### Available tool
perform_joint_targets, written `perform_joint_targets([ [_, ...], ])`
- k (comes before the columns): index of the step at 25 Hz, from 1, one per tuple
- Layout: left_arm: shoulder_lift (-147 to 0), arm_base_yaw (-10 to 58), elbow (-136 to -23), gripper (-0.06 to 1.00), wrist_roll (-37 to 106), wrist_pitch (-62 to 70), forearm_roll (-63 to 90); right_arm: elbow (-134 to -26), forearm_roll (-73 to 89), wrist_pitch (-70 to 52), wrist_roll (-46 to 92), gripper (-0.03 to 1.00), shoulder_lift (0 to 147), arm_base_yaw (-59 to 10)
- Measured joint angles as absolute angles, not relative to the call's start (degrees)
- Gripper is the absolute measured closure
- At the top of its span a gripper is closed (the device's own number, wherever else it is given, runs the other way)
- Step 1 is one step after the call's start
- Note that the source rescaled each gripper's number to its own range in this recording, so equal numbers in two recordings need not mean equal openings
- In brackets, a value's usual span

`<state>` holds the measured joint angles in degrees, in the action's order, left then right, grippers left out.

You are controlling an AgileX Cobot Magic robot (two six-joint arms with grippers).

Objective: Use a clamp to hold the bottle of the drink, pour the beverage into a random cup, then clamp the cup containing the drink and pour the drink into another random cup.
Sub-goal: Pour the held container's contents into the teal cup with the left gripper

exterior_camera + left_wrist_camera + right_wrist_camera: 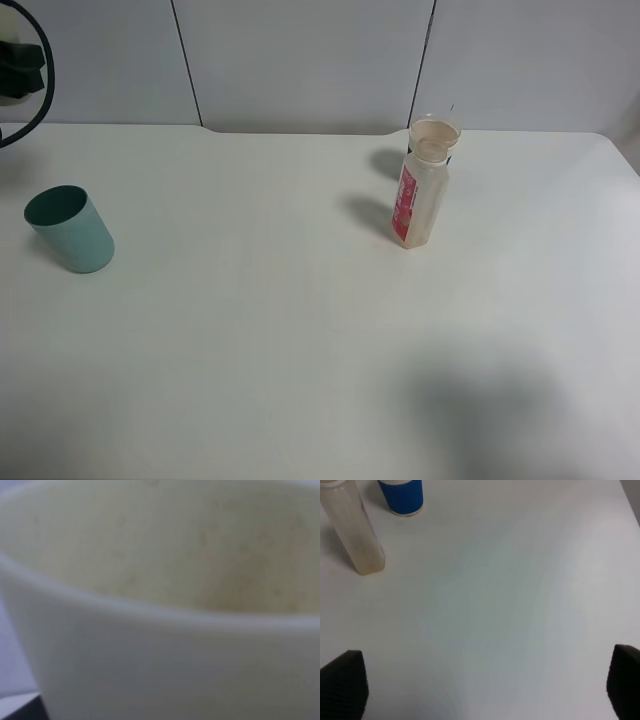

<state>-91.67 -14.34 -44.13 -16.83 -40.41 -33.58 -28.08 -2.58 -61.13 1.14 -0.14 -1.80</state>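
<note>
White table [250, 330]. Step: grasp bottle [420, 195], not begun; right gripper [482, 690] wide open, empty, needs approach, then squeeze. State of left gripper: shut.

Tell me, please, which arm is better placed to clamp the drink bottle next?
Right. The right gripper is open with the drink bottle ahead in its wrist view, on the right of the table. The left wrist view shows only a pale cup up close.
</note>
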Motion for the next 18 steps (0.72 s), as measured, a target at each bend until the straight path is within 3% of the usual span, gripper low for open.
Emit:
perform_joint_targets([
  [8, -91.6, -19.3, -38.8, 0.92, -17.0, -46.8, -33.8, -28.1, -2.6, -61.1, 1.1, 0.06, -0.1, -1.8],
  [18, -91.5, -31.4, -34.8, 0.92, -21.5, -56.7, -44.0, -28.1, -2.6, -61.1, 1.1, 0.06, -0.1, -1.8],
])
